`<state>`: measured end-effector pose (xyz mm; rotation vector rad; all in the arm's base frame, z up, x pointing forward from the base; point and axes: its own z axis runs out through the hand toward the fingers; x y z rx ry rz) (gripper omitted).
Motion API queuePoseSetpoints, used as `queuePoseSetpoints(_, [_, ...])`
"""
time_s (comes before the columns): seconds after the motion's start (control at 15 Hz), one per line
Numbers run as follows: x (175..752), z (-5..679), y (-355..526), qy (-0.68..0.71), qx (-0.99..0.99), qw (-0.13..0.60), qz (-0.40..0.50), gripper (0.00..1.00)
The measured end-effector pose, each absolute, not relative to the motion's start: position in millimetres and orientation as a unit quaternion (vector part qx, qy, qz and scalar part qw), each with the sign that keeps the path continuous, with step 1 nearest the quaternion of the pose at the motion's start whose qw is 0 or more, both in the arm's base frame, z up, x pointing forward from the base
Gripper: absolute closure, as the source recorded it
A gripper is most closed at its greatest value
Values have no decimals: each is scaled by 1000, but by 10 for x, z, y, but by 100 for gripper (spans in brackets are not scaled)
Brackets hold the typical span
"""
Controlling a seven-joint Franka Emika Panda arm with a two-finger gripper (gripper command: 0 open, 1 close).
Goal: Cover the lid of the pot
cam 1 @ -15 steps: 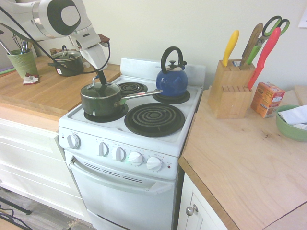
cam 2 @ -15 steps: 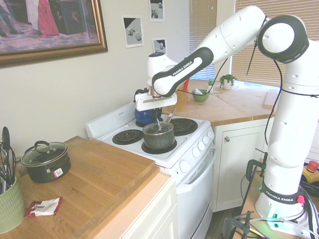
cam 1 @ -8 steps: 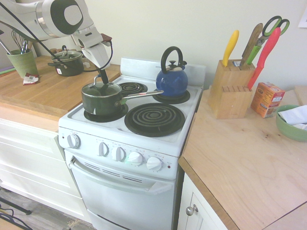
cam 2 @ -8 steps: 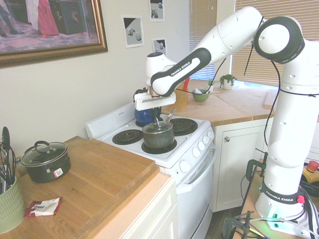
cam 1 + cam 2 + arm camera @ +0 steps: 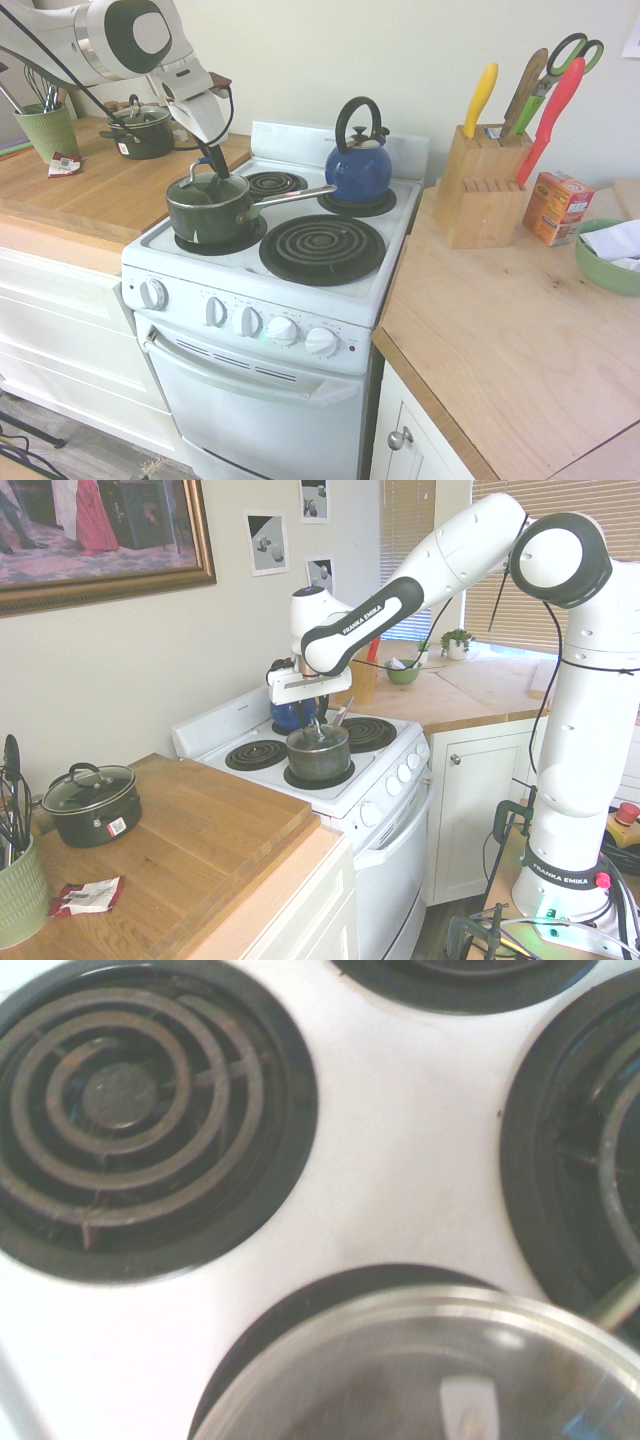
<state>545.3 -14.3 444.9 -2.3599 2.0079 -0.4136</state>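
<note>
First exterior view has the glass lid (image 5: 209, 186) sitting on the green saucepan (image 5: 210, 210), front-left burner of the stove (image 5: 290, 255). It looks a bit tilted to me, so it might not be fully seated. End effector (image 5: 215, 166) is right at the knob; it's opening to let go. If it pulls away while pinching, the lid could drag off. Can't see anything inside the saucepan. Green bowl (image 5: 606, 266) on the counter (image 5: 500, 340) has something white in it.
</note>
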Motion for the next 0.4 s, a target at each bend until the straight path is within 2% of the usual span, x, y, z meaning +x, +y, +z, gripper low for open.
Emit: queuePoseSetpoints(0.4, [4929, 5226, 114, 634, -756, 41, -154, 0])
